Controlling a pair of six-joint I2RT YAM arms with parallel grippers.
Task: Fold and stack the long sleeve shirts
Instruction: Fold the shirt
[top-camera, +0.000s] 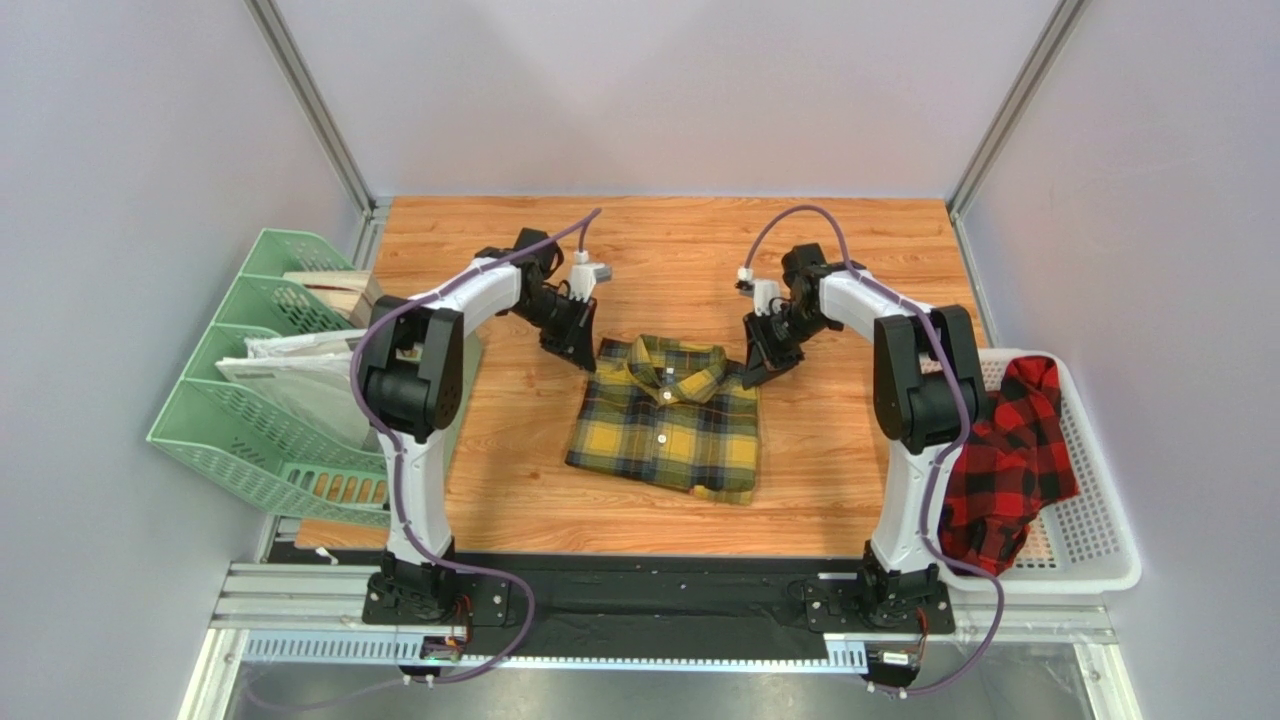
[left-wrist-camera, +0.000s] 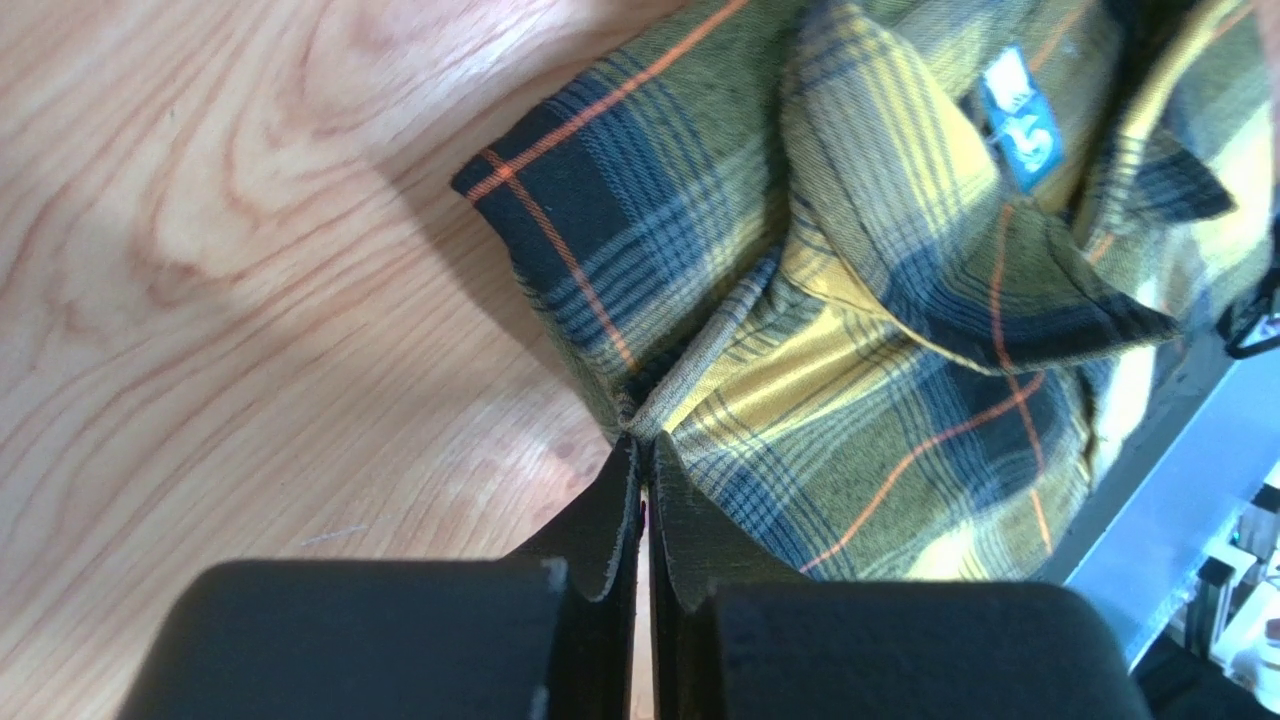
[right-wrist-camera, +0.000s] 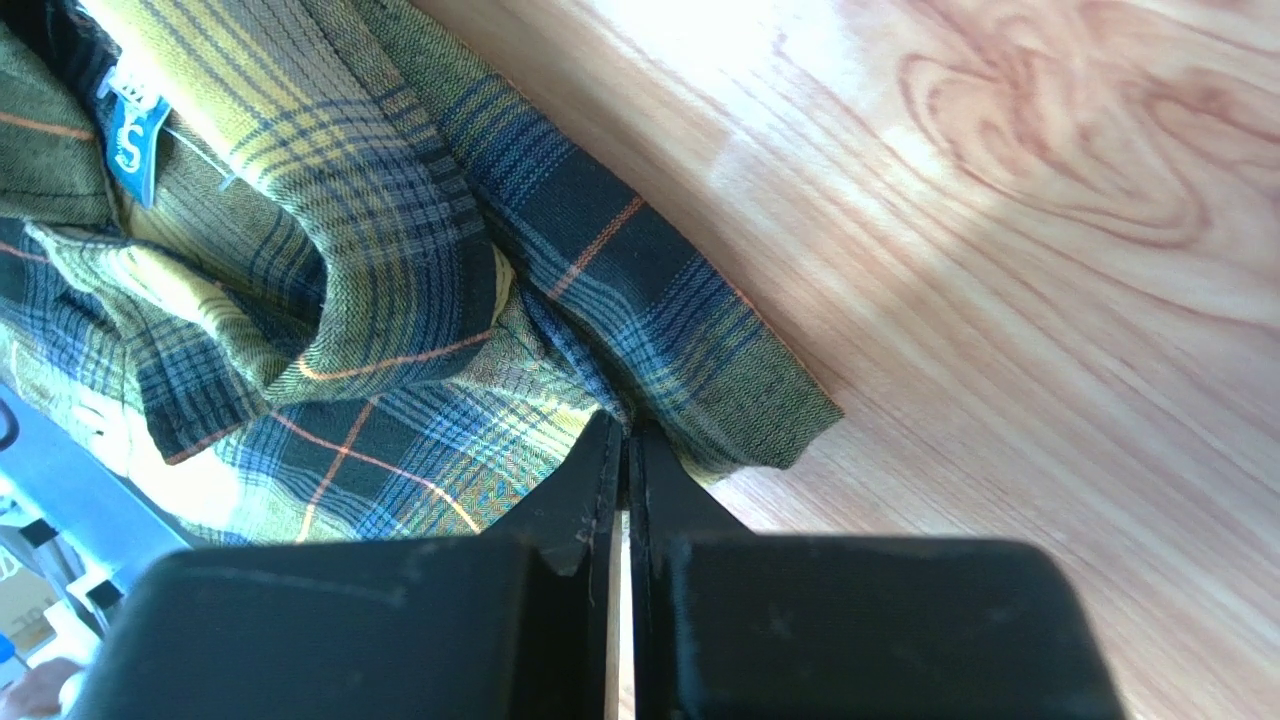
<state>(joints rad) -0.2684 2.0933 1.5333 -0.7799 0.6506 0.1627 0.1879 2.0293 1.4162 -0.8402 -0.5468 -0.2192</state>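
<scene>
Left gripper (left-wrist-camera: 639, 450) and right gripper (right-wrist-camera: 621, 435), each clamped on a shoulder corner of the folded yellow-and-black flannel shirt (top-camera: 669, 428), must move level together to keep the fold square

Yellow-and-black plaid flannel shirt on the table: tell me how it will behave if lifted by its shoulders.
Likely floppy: the yellow-and-black plaid flannel shirt puckers where the left end effector pinches it. Its folded layers will probably fall open and hang. Probably light, not slippery: the weave looks soft.

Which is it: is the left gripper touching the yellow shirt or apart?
Touching. Left wrist view shows the left gripper shut on a fold of the yellow shirt.
</scene>
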